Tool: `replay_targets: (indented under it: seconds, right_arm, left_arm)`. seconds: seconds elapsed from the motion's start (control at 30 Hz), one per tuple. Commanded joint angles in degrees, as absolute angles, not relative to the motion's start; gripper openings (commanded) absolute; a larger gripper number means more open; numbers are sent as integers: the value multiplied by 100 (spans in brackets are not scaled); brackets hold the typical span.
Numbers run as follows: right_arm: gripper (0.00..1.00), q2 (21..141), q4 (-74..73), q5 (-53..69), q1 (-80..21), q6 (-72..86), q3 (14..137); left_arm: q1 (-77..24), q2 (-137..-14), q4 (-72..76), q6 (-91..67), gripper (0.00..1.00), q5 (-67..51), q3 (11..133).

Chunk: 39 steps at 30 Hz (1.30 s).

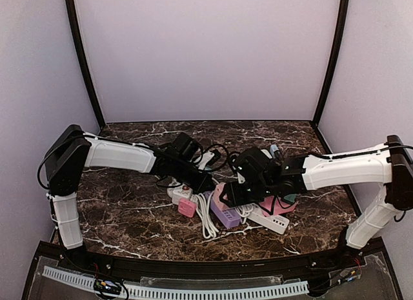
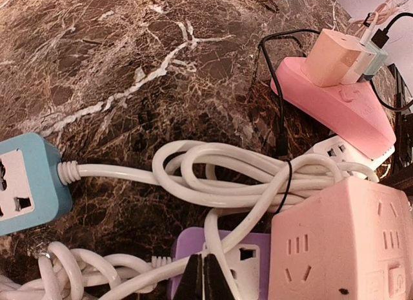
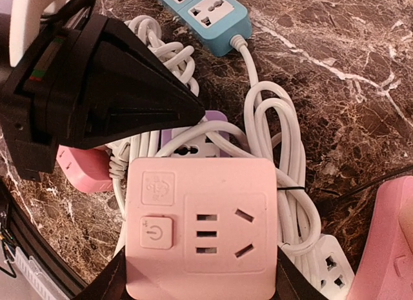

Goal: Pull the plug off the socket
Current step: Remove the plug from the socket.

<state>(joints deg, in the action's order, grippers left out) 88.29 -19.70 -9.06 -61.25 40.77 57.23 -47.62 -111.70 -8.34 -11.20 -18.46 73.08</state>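
Nearest the arm bases, the white cord (image 2: 213, 177) lies looped over the bench (image 1: 129, 222), tangled against the purple power strip (image 2: 193, 242). Just behind, the pink cube adapter (image 3: 200, 216) sits over that strip and is apparently plugged into it, though the joint is hidden. The right end effector (image 3: 206, 277) clamps the cube by its two sides, a hold suited to drawing it straight off. Beyond, the left end effector (image 2: 203, 279) has its fingers pressed together, tips against the purple strip, likely to pin it down so only the cube comes away.
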Motion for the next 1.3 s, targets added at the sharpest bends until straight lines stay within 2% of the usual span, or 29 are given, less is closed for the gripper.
replay_targets:
  seconds: [0.0, 0.27, 0.53, 0.8, 1.0, 1.13, 1.27]
  right_arm:
    - [0, 8581, -1897, -685, -5661, 4174, 5935]
    - [0, 8727, -1846, 294, -5153, 4432, 5916]
    - [0, 8818, -1722, 381, -5077, 4389, 5932]
    - [0, 8754, -1878, -633, -5958, 2994, 6419]
    - [0, 9119, -2398, -812, -6280, 2355, 6927]
    - [0, 9356, -2922, -1304, -6295, 2551, 7266]
    - [0, 9348, -3197, -1344, -6026, 3481, 7299]
  left_arm:
    - [-4762, -11488, -1723, -1133, 2, -1708, 6987]
    - [-4793, -11490, -1697, -1098, 2, -1684, 6965]
    - [-4837, -11490, -1683, -1044, 2, -1638, 6952]
    - [-4839, -11491, -1671, -1048, 2, -1669, 6961]
    - [-4841, -11492, -1662, -1051, 1, -1687, 6963]
    - [-4843, -11485, -1662, -1049, 1, -1687, 6959]
    - [-4858, -11471, -1661, -1044, 1, -1631, 6948]
